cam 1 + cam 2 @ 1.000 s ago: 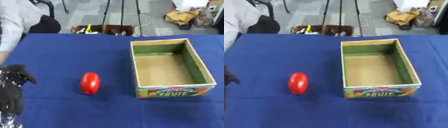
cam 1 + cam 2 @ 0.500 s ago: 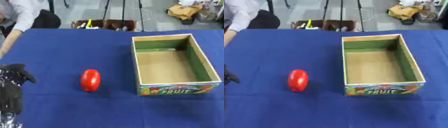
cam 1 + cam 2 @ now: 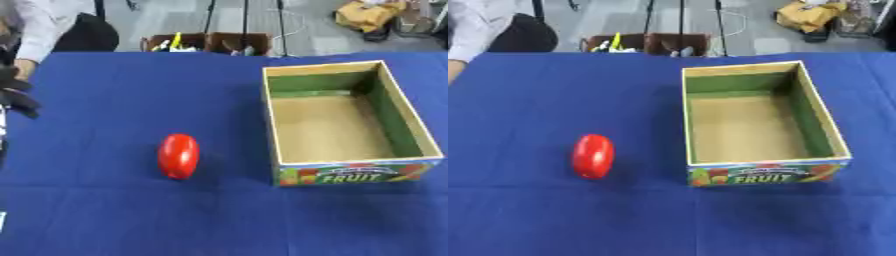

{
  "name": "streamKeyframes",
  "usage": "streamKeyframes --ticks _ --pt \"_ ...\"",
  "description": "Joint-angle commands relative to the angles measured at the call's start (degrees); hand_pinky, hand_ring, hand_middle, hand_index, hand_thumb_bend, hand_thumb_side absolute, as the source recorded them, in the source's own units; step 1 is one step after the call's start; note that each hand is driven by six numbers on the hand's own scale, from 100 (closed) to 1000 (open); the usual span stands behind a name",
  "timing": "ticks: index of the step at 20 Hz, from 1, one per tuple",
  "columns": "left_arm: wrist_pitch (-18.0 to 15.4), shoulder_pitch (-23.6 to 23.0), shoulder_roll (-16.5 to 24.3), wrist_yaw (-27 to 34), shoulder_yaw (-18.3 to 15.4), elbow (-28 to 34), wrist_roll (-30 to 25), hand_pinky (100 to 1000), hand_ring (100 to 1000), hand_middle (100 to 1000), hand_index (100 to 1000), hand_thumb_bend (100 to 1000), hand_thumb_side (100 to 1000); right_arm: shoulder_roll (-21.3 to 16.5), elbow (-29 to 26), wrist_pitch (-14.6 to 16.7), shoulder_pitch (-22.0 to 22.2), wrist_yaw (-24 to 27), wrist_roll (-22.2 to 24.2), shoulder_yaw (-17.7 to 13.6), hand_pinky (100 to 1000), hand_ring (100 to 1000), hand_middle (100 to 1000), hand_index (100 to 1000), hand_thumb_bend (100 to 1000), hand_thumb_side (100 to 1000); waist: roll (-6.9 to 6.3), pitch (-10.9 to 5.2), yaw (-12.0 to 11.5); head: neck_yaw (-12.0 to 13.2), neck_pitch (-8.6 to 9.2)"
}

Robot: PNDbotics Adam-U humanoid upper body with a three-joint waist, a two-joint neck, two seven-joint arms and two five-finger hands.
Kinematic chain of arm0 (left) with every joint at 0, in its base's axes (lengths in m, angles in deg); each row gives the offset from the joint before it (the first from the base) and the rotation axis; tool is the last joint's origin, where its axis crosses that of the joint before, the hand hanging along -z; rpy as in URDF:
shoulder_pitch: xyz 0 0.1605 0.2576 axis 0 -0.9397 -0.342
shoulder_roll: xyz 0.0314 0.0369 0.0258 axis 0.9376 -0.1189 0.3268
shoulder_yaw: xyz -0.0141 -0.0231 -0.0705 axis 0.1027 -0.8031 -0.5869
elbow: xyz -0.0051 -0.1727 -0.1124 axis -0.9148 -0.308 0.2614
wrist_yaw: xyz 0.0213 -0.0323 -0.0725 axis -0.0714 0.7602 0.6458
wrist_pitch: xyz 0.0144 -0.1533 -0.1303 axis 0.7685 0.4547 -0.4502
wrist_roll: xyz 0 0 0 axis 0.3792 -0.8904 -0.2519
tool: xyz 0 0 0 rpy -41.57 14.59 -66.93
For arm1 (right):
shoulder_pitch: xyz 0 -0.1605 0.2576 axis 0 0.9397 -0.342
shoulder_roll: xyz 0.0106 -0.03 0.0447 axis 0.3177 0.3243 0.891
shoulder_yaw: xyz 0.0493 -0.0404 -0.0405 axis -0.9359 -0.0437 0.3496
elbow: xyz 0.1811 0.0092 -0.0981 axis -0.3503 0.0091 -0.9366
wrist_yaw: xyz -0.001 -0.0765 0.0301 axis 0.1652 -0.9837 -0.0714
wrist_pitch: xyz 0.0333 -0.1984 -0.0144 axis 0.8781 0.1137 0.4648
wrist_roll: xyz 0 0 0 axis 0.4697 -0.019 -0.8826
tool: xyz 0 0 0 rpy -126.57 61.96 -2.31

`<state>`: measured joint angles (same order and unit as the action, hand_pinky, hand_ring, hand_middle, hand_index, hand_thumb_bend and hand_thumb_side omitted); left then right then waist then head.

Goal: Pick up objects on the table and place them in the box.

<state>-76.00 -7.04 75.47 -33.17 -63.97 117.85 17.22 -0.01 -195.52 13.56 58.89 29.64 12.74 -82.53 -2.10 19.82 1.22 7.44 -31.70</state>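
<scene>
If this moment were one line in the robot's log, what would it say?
red object: on blue cloth, left of box, untouched | box: empty | left hand: at left edge, holding nothing | right hand: not in view

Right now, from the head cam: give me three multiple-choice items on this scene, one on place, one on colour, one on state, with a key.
1. Where does the red object lie relative to the box?
A. inside it
B. on the blue table cloth, to the box's left
C. behind it, at the far edge

2. What colour are the box's inner side walls?
A. green
B. yellow
C. white

3. What is the state of the box?
A. holds two fruits
B. tipped on its side
C. upright, open on top, nothing in it

Key:
1 B, the red object rests on the cloth, apart from the box's left wall.
2 A, green shows along the inner walls above the tan floor.
3 C, the bare floor is fully visible, and the FRUIT label faces the camera.

The left hand shows only at the left edge, away from both; the right hand is out of view.
</scene>
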Motion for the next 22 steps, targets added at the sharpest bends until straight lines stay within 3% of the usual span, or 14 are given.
streamKeyframes --ticks 1,11,17,18,22 --pt "-0.64 2.84 6.53 -5.73 1.97 -0.56 -2.44 508 562 626 825 100 723 -1.02 -1.23 -0.05 -0.10 -0.54 -0.08 -0.30 232 101 240 453 157 729 -0.06 -0.78 0.01 -0.32 -0.17" --pt "-2.48 14.66 16.36 -16.67 8.99 -10.24 -15.83 571 651 717 890 100 768 -1.09 -1.23 -0.09 -0.07 -0.44 0.87 0.47 231 100 238 452 158 729 -0.28 -0.94 0.57 -0.80 0.40" --pt "-6.18 19.21 20.30 -17.75 13.48 -16.53 -24.59 704 801 820 960 100 823 -1.29 -1.23 -0.12 0.13 -0.43 1.09 0.76 231 100 235 448 153 727 -0.64 -1.26 1.32 -0.26 0.79" --pt "-6.65 19.86 20.90 -18.25 14.03 -17.37 -25.97 717 816 828 965 132 870 -1.32 -1.23 -0.14 0.16 -0.45 1.11 0.80 231 100 234 448 156 726 -0.73 -1.29 1.44 -0.20 0.82" --pt "-8.69 21.40 22.47 -20.96 16.30 -20.02 -30.08 746 849 859 998 429 951 -1.34 -1.23 -0.53 0.28 -0.75 1.20 0.96 229 100 232 445 164 724 -1.07 -1.31 1.91 -0.10 1.14"
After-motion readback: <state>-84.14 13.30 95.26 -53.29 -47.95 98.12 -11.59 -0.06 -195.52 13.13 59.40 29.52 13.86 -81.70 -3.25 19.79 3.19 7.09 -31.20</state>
